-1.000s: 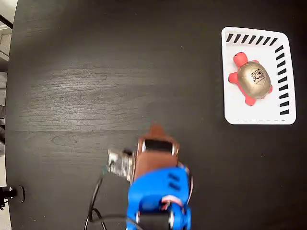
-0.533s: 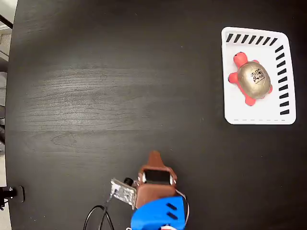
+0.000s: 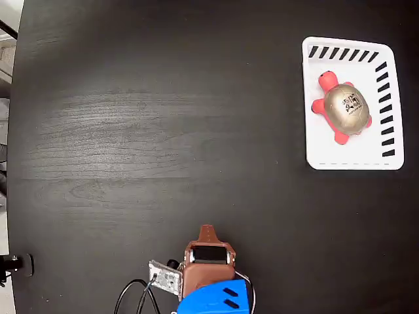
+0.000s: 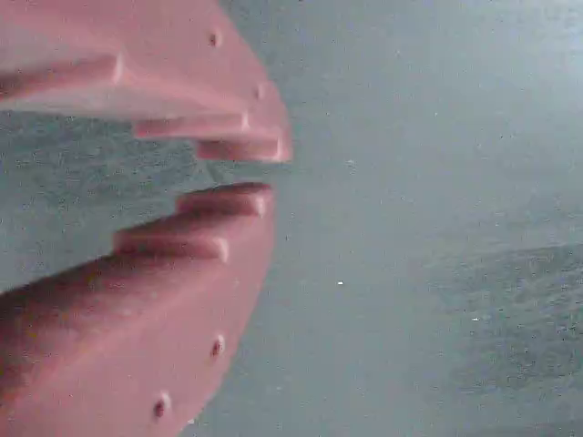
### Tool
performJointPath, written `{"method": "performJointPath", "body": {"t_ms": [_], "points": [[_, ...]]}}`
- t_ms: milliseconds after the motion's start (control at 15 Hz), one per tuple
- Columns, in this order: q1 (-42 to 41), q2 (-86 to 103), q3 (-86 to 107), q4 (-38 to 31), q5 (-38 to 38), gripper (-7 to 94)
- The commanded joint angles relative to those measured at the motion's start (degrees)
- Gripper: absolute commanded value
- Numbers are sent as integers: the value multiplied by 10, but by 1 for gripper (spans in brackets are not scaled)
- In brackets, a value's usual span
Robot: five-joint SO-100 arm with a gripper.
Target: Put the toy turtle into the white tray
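Tabletop [image 3: 131,131]: dark, near-black surface with a fine wood grain, matte, showing a pale sheen across the left half in the fixed view.

White tray [image 3: 314,140]: flat, white, rounded-rectangle form, smooth plastic look, with black slanted slots along its top and right edges. It lies at the upper right of the fixed view.

Toy turtle [image 3: 347,108]: domed shell, glossy gold-beige, carrying a black-and-white sticker on top; head and legs are red-pink with a soft, rounded shape. It rests inside the white tray, around the middle, head pointing to the tray's upper left corner.

Claw [image 3: 207,231]: reddish-brown body on a blue arm [image 3: 213,301], at the bottom edge of the fixed view, about midway across. A small circuit board [image 3: 163,278] and black cable [image 3: 131,297] sit beside it. The toy turtle lies well apart from the claw, up and to the right, with bare tabletop between them.

Wrist view: the two fingers [image 4: 182,246] are smooth pinkish-red plastic with stepped ridges. A narrow gap separates the tips; they hold nothing and hover over the grey-looking tabletop.
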Motion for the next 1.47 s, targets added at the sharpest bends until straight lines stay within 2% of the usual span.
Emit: {"method": "performJointPath", "body": {"t_ms": [0, 333, 1400], "points": [[-4, 44, -3, 16, 4, 0], [-20, 44, -3, 16, -17, 0], [-21, 44, -3, 16, -17, 0]]}}
